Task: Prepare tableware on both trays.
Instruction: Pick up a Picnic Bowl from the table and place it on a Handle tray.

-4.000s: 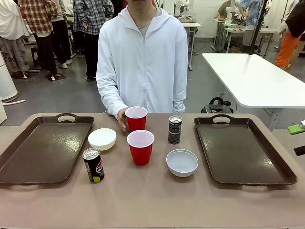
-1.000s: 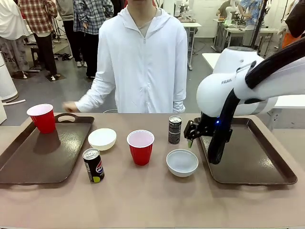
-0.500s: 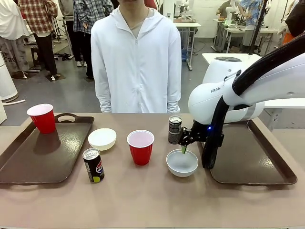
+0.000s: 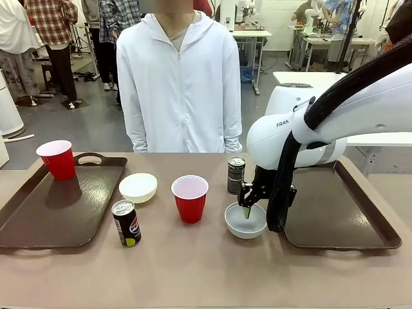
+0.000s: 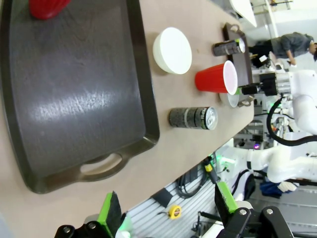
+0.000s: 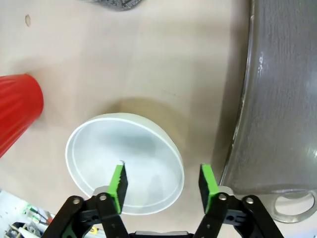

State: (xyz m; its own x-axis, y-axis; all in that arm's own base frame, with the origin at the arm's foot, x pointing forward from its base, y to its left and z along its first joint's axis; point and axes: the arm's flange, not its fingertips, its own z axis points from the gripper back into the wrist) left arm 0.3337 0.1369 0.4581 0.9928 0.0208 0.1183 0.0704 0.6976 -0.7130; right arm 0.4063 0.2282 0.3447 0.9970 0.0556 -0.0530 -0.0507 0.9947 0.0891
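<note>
Front view: the right tool dips into the white bowl on the worktop, just beside the right tray, likely its destination

Left wrist view: the left tool hangs spread and empty, well apart from the left tray

Right wrist view settles what the front leaves unclear: the green pads straddle the bowl's rim, spread, not yet pinching

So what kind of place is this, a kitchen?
Probably not a kitchen. It looks like a robot lab or workshop. A big white robot arm reaches over the table, a long white worktable stands behind on a bare grey floor, and people stand about.
</note>
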